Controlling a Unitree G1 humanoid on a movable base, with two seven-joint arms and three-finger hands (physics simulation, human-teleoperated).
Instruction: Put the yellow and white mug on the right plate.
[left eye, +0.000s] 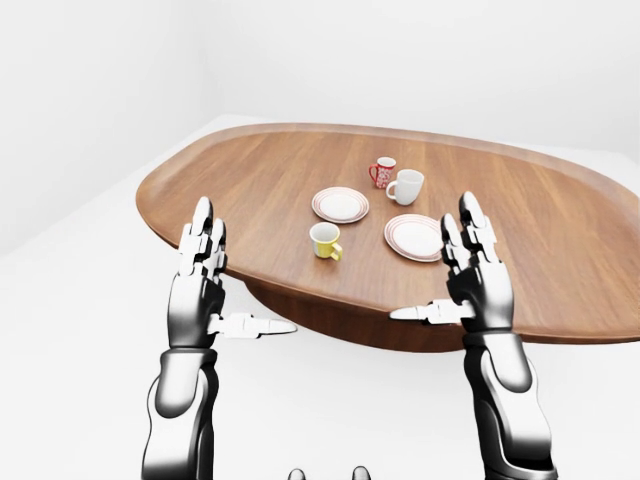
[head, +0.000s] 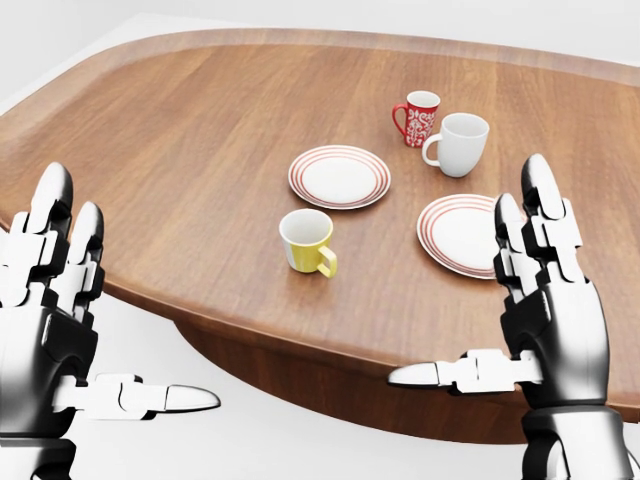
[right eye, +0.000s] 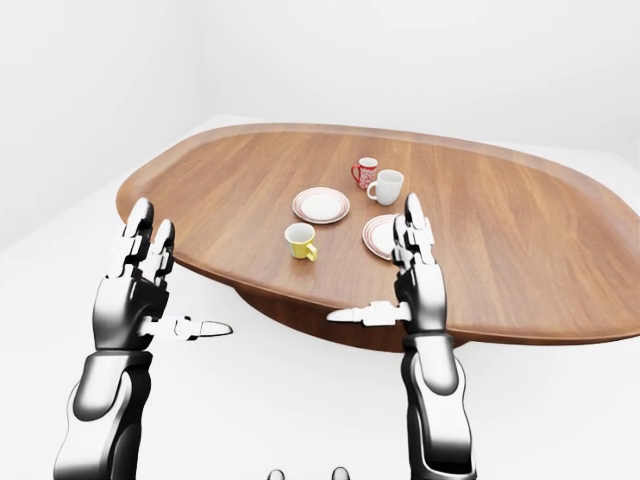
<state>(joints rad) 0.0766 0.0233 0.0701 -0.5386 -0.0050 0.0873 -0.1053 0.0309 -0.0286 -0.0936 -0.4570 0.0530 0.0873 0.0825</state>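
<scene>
The yellow and white mug stands upright on the wooden table, its handle pointing to the lower right of the head view. To its right lies the right plate, white with red rings; my right fingers cover part of it. My right hand is open, fingers up, above the table's near edge. My left hand is open too, left of the mug and off the table's edge. Neither hand touches anything.
A second red-ringed plate lies above the yellow mug. A red patterned mug and a plain white mug stand above the right plate. The oval table's rim curves away at the lower left over white floor.
</scene>
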